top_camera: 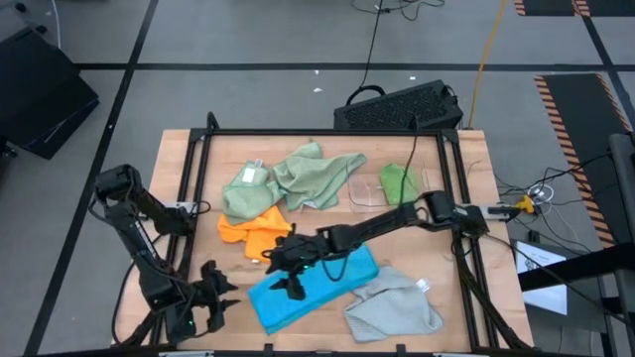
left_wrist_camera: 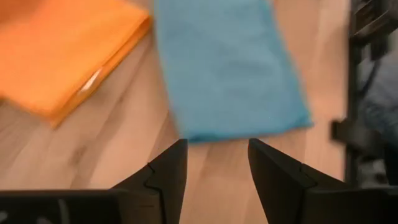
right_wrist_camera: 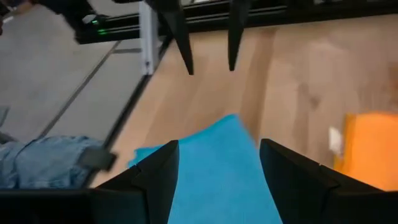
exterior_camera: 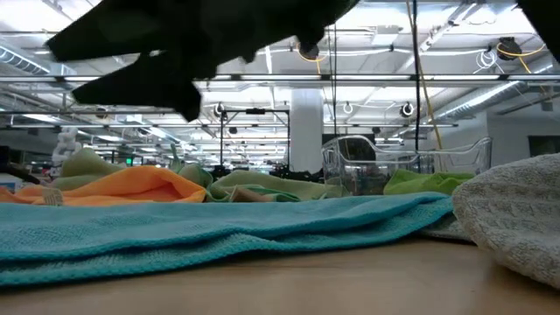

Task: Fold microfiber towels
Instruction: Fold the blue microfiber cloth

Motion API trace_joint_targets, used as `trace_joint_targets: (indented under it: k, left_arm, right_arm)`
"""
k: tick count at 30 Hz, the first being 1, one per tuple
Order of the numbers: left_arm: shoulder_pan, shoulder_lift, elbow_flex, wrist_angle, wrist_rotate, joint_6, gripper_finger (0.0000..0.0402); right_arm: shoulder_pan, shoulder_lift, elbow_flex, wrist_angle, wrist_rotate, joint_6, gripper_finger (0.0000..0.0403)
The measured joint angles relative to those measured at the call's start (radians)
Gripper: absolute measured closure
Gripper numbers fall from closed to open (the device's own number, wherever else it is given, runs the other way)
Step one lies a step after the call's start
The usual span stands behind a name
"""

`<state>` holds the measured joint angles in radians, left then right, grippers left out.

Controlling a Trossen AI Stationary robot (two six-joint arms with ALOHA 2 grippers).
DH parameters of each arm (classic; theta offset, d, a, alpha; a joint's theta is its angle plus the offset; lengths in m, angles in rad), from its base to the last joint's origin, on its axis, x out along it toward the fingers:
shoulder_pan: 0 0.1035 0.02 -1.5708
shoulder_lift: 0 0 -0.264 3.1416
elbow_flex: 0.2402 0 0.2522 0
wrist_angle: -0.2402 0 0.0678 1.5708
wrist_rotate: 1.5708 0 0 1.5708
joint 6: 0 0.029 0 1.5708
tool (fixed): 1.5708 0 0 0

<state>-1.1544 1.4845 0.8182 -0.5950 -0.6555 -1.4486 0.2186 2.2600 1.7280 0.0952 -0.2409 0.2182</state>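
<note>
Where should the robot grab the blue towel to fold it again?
Probably at the blue towel's near-left corner, coming down from above. It lies flat on the table, folded into a long strip, and that end is bare, with the left gripper close by.

The blue towel [top_camera: 316,286] at lower centre of the high view was bright blue, plain, with a fine woven texture visible in the low view. The orange towel [top_camera: 254,230], left of centre, was plain bright orange with a small white tag. Two sage towels [top_camera: 298,178], upper centre, were pale sage green; one carried a white tag. The green towel [top_camera: 398,181], upper right of centre, was bright green. The grey towel [top_camera: 395,305], lower right, was light grey with a looped texture. The tray [top_camera: 365,189] was clear. The table [top_camera: 476,178] was light wood grain. Both arms were black. The case behind the table was black.
</note>
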Motion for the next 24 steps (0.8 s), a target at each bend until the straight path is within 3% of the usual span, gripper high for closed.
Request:
trace_joint_targets:
  k: [4, 13, 24]
  left_arm:
    - [-0.03, 0.0, 0.0, -0.037, 0.009, -0.013, 0.0243]
    - [-0.038, 0.0, 0.0, -0.056, -0.026, -0.011, 0.0254]
    - [-0.036, 0.0, 0.0, -0.059, -0.042, -0.013, 0.0254]
  right_arm:
    - [-0.022, 0.091, 0.105, -0.01, -0.002, -0.012, 0.0187]
    - [-0.036, 0.284, 0.357, -0.114, -0.114, -0.065, 0.0188]
    - [-0.052, 0.344, 0.39, -0.109, -0.162, -0.143, 0.0223]
